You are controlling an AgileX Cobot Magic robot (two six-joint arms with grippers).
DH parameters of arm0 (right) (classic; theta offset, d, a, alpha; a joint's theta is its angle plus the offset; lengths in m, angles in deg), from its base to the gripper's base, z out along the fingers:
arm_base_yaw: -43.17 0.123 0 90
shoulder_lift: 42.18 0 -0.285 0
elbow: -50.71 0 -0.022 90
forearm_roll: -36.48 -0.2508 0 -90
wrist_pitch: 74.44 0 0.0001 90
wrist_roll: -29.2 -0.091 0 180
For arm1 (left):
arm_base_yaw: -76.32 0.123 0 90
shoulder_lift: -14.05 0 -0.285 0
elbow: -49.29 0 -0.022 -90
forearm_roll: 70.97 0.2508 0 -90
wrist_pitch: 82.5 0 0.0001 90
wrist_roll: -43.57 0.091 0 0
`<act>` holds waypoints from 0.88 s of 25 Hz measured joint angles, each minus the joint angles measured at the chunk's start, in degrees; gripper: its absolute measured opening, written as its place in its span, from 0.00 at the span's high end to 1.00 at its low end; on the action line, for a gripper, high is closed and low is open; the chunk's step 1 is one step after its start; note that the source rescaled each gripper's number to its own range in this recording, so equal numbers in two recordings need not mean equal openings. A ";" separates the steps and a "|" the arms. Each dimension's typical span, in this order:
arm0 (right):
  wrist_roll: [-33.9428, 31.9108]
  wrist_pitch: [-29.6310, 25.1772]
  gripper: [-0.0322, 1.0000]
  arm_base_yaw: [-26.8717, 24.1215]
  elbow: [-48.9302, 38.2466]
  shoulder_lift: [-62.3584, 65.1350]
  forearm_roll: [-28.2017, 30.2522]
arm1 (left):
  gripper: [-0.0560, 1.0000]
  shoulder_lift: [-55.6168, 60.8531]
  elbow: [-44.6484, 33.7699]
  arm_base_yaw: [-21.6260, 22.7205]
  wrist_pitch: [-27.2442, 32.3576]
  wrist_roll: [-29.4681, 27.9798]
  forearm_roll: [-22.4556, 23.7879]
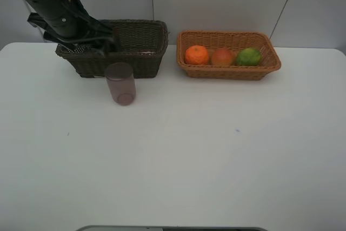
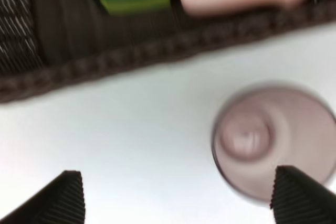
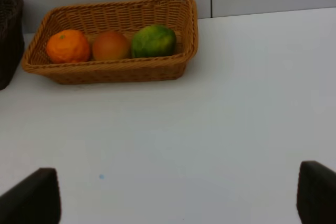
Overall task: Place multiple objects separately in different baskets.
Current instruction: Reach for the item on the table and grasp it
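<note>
At upper left of the high view, the left gripper (image 2: 176, 195) hangs wide open and empty by the dark brown basket (image 1: 138, 63), just above the translucent pink cup (image 1: 120, 83) standing on the white table (image 1: 216, 150). The right gripper (image 3: 178, 192) is spread wide, empty. The tan basket (image 1: 230, 72) holds orange (image 1: 197, 54), peach (image 1: 222, 57) and green citrus (image 1: 248, 56).

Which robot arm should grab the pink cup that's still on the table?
Probably the left. Its claw is open just above the pink cup, beside the dark brown basket. The right claw, also open, faces the tan basket of fruit, farther from the cup.
</note>
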 joint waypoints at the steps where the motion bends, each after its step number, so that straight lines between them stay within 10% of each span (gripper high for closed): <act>1: 0.00 0.00 0.00 0.00 0.00 0.00 0.00 | 0.08 0.00 0.00 0.00 0.97 1.05 -0.66; 22: 0.00 0.00 0.00 0.00 0.00 0.00 0.00 | 0.08 -8.96 0.00 -0.04 -6.01 2.36 -2.94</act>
